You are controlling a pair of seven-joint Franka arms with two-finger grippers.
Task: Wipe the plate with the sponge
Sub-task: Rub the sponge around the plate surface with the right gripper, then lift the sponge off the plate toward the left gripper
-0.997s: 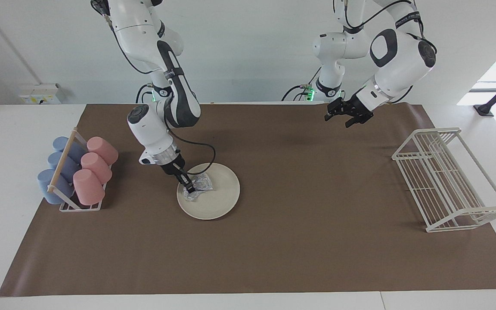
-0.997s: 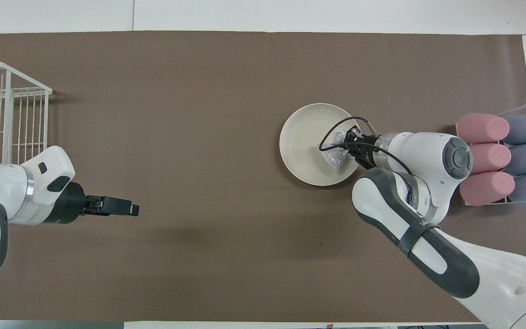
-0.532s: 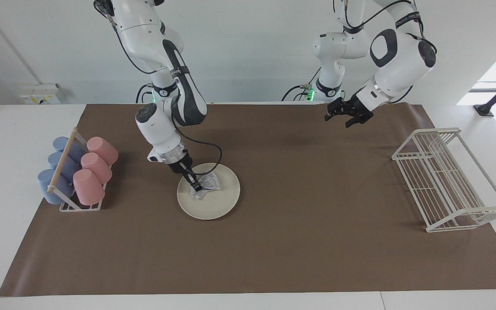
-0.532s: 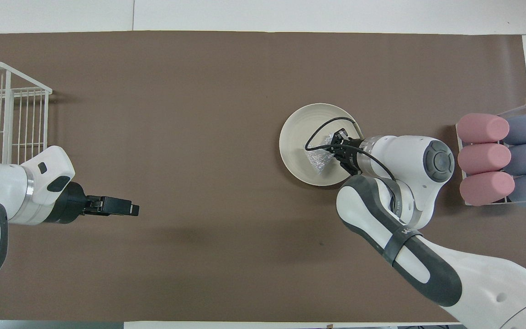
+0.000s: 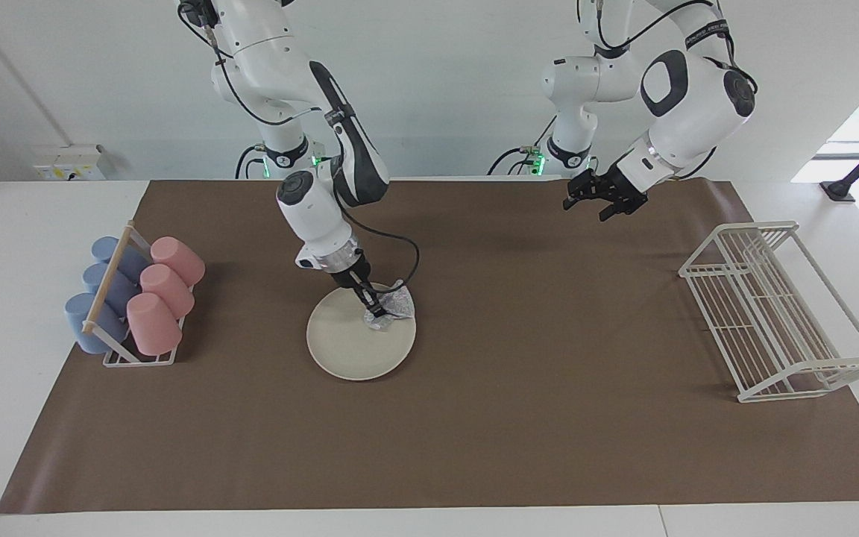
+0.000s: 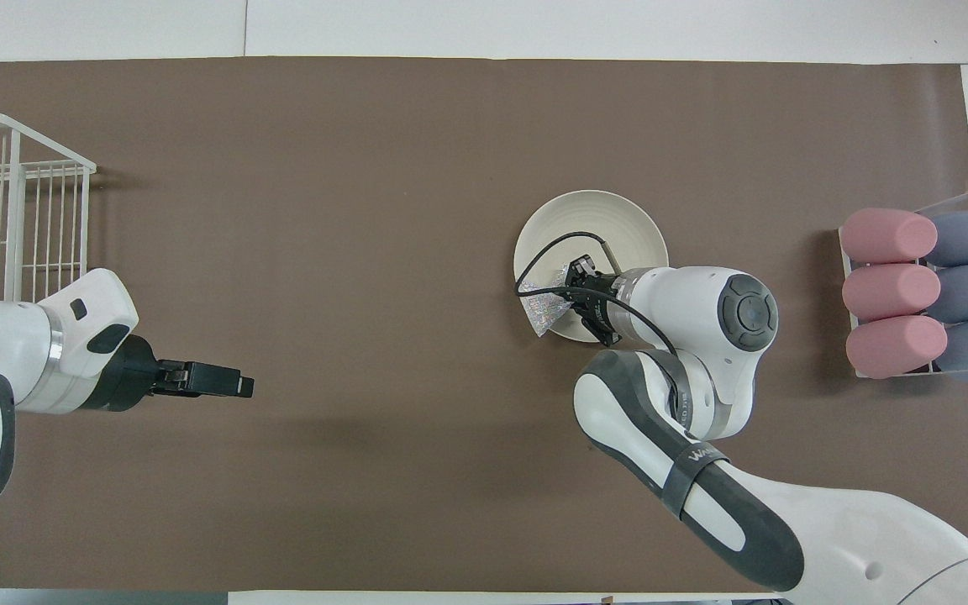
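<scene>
The cream-white plate (image 5: 344, 347) (image 6: 591, 220) lies on the brown mat, toward the right arm's end. My right gripper (image 5: 376, 308) (image 6: 575, 284) points down onto it, shut on the silvery sponge (image 5: 397, 304) (image 6: 548, 308). The sponge rests on the plate's rim at the side toward the left arm's end, and in the overhead view part of it hangs over the edge. The right wrist hides some of the plate from above. My left gripper (image 5: 602, 201) (image 6: 230, 386) waits in the air over the mat, open and holding nothing.
A rack of pink and blue cups (image 5: 135, 294) (image 6: 921, 290) stands at the right arm's end of the mat. A white wire rack (image 5: 776, 309) (image 6: 5, 210) stands at the left arm's end. The brown mat (image 5: 519, 418) covers the table.
My right gripper has dragged the sponge across the plate, from the side toward the cup rack to the rim toward the left arm's end. The left arm has stayed still.
</scene>
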